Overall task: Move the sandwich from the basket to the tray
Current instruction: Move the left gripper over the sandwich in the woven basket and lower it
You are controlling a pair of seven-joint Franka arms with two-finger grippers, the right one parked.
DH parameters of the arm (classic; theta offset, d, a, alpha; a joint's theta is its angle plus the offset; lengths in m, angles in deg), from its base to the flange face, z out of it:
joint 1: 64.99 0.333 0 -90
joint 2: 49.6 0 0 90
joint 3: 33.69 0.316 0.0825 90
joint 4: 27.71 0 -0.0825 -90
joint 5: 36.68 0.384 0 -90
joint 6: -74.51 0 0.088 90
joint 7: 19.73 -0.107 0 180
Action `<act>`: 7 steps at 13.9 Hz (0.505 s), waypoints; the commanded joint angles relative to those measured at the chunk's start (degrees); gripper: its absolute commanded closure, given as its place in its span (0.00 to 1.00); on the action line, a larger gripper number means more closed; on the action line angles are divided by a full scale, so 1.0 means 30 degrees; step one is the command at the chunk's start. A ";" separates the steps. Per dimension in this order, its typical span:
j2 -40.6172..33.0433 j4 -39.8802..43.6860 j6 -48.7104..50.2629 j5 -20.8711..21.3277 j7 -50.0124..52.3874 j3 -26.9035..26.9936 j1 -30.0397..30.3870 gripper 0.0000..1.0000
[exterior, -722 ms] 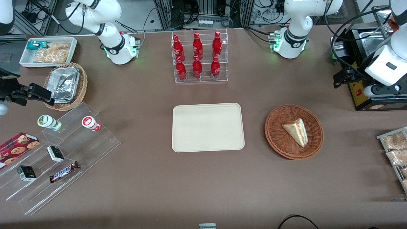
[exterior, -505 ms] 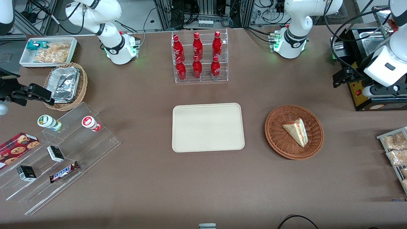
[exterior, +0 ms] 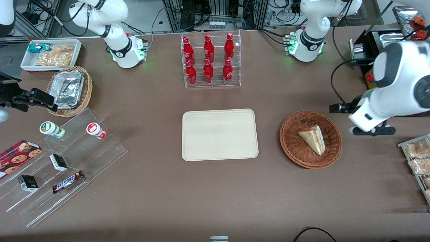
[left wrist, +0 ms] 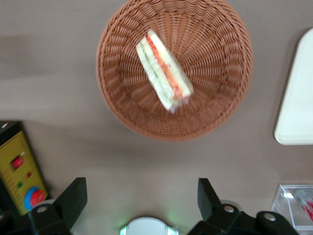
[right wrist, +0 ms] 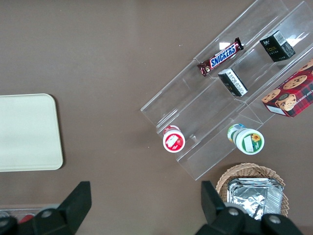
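The sandwich (exterior: 313, 138) is a pale triangular wedge with red and green filling, lying in the round reddish-brown wicker basket (exterior: 291, 141). The left wrist view looks down on the sandwich (left wrist: 164, 71) and the basket (left wrist: 215, 115), both some way ahead of the fingers. My left gripper (exterior: 337, 108) hangs above the table just outside the basket's rim, toward the working arm's end. It is open and empty (left wrist: 141, 196). The cream-beige tray (exterior: 220, 134) lies flat and bare beside the basket, toward the parked arm's end; one corner of the tray (left wrist: 296, 93) also shows in the left wrist view.
A clear rack of red bottles (exterior: 211, 60) stands farther from the front camera than the tray. A black and yellow machine (exterior: 373, 77) and bagged pastries (exterior: 416, 156) sit at the working arm's end. Acrylic snack shelves (exterior: 63, 164) and a foil-tray basket (exterior: 69, 90) are at the parked arm's end.
The left arm has swung down and toward the basket; its gripper has come from near the black machine to just outside the basket's rim. Sandwich, basket and tray have not moved.
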 commanded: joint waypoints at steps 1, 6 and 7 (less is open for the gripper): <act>-0.0884 -0.3076 -0.2757 -0.0037 -0.0298 -0.0036 0.0015 0.00; -0.2639 -0.9257 -1.0808 -0.0154 0.2326 -0.0065 -0.0014 0.00; -0.2613 -0.9730 -1.1838 -0.0154 0.4195 -0.0095 -0.0130 0.00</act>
